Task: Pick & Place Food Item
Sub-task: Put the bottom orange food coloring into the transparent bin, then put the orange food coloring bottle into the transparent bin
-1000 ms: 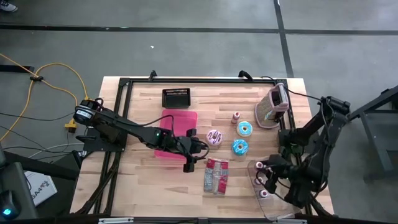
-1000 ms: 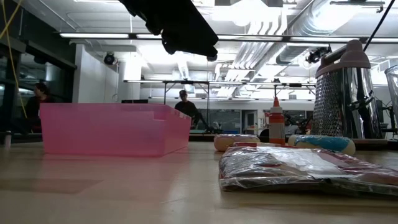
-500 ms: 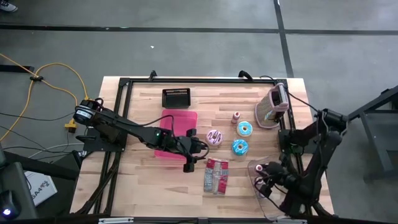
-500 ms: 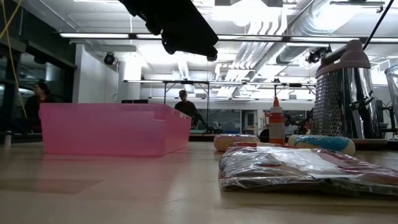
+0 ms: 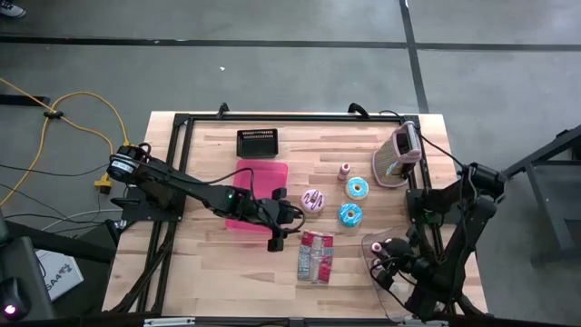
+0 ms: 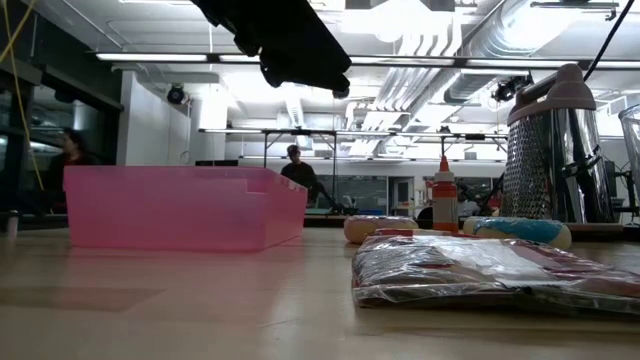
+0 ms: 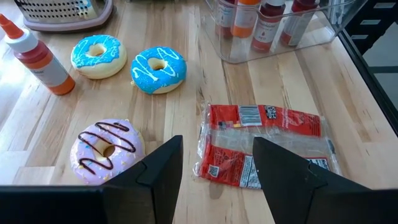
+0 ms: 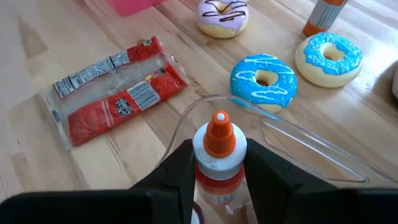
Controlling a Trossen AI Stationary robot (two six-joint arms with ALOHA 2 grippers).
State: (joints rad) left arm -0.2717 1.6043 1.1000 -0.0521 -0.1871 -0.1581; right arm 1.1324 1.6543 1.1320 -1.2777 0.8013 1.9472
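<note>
My right gripper (image 8: 219,177) is at the near right, over a clear container (image 5: 388,277), shut on a sauce bottle (image 8: 218,155) with an orange cap. My left gripper (image 7: 217,177) hangs open above the table's middle, with a pink-iced donut (image 7: 106,149) and a red snack packet (image 7: 261,146) just ahead of it. It touches neither. Two blue-iced donuts (image 5: 356,188) (image 5: 349,214) and another sauce bottle (image 5: 344,171) rest on the wood farther right. Several more bottles (image 7: 261,22) stand in the container. My right gripper pinches the bottle between its two fingers (image 8: 177,168), on the body just below the white shoulder (image 8: 217,174). The bottle stands about upright across the fingers, its orange cap (image 8: 219,140) pointing up. The fingers slant down. The gripper hides the bottle's lower part and base.
A pink bin (image 5: 259,195) sits under my left arm, and a black basket (image 5: 256,142) stands behind it. A metal grater (image 5: 399,156) stands at the far right. The container's clear rim (image 8: 292,134) curves just ahead of the held bottle.
My right gripper has sunk with the bottle and gone a little toward the table's near edge, over the clear container, while its wrist rolled. Most of this came early in the second.
</note>
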